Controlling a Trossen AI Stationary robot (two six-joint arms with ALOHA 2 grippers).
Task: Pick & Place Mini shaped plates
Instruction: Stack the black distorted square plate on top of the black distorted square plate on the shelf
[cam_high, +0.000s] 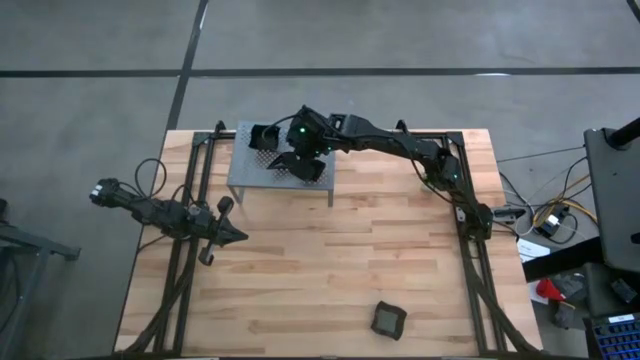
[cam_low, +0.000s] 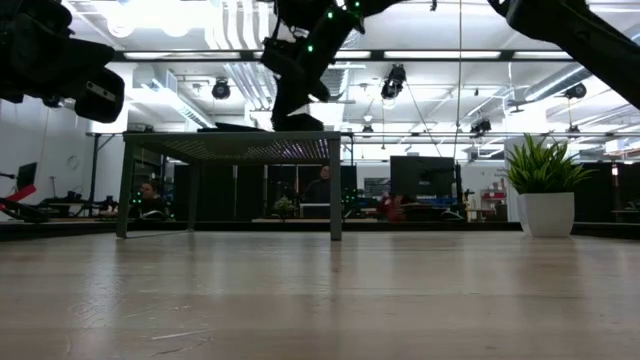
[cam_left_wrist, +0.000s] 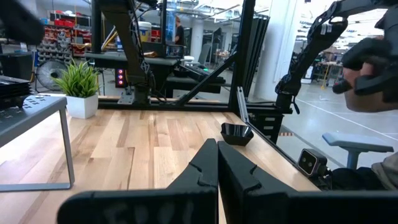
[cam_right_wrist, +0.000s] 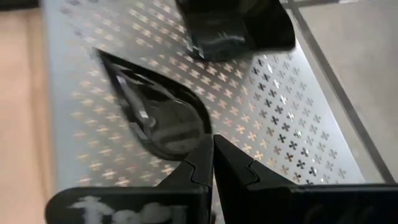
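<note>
A grey perforated stand (cam_high: 255, 172) is at the table's far side. On its top lie a black teardrop-shaped mini plate (cam_right_wrist: 155, 115) and, farther toward the table's left edge, another black plate (cam_right_wrist: 230, 25) (cam_high: 262, 138). My right gripper (cam_right_wrist: 211, 146) (cam_high: 300, 155) is over the stand, shut and slanting down, its tips by the teardrop plate's rounded end. A further black plate (cam_high: 388, 319) (cam_left_wrist: 237, 133) rests on the table near the front edge. My left gripper (cam_high: 238, 238) (cam_left_wrist: 217, 152) waits shut and level at the table's left. My right gripper's shut fingertips (cam_right_wrist: 202, 155) stand right at the rim of the teardrop plate's rounded end (cam_right_wrist: 198, 127), coming slanting down from the table's right. The plate lies flat on the stand. I cannot tell whether the tips touch the rim.
A potted green plant (cam_low: 545, 185) (cam_left_wrist: 78, 87) stands on the table's right side. The dark frame rails (cam_high: 470, 250) run along both table sides. Bare wood (cam_high: 330, 260) lies between the stand and the front plate.
</note>
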